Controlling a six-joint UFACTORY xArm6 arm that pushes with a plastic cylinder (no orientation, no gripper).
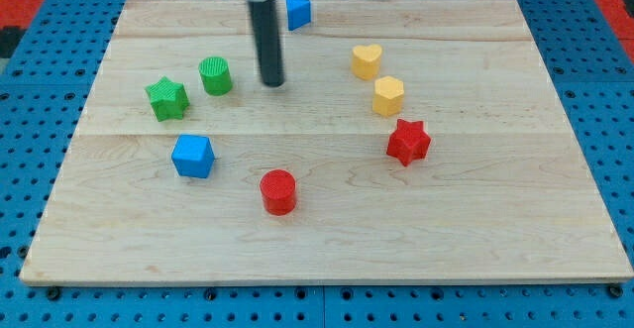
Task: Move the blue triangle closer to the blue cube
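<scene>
The blue triangle (298, 11) lies near the view's top edge of the wooden board, just right of the rod. The blue cube (193, 157) sits at the view's lower left of the board. My tip (272, 82) is moving over the board below and slightly left of the blue triangle, apart from it, and to the right of the green cylinder (215, 75). The cube is well below and left of the tip.
A green star (167, 99) sits left of the green cylinder. A yellow heart (367, 60) and a yellow hexagon (388, 96) are at the right, with a red star (407, 142) below them. A red cylinder (278, 191) is at the bottom centre.
</scene>
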